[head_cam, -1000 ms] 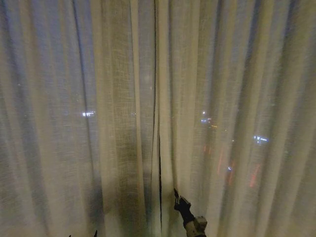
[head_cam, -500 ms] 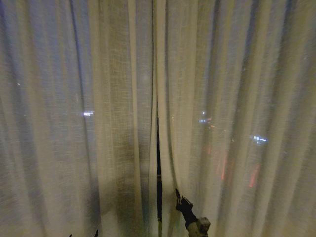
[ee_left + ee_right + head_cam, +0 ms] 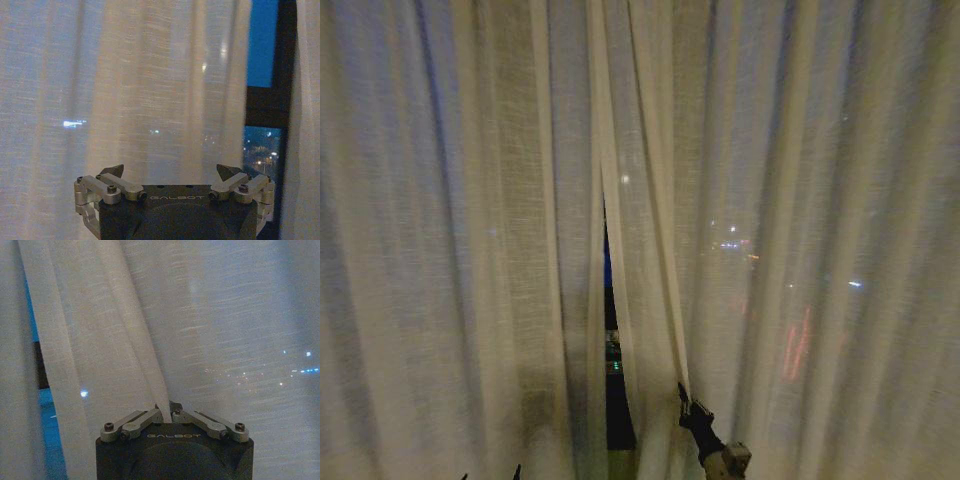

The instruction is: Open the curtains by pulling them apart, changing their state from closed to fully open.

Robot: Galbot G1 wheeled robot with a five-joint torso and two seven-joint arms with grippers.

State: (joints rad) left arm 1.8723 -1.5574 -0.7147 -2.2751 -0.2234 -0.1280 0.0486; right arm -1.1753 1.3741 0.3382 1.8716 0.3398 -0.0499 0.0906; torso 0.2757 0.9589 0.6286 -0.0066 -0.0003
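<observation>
The curtains (image 3: 500,250) fill the head view, two sheer cream panels hanging in vertical pleats, with a narrow dark gap (image 3: 615,390) parted between them at lower centre. Through the gap a dark window frame (image 3: 270,105) and blue night sky show. The right panel's inner edge (image 3: 655,300) slants down toward the lower centre of the frame, where the right gripper (image 3: 684,399) has its jaws closed on a thin fold of that edge; the right wrist view shows the fabric pinched between them. The left gripper (image 3: 170,172) has its jaws spread wide, holding nothing, just in front of the left panel. Blurred city lights glimmer through the weave; the hems are cut off below.
</observation>
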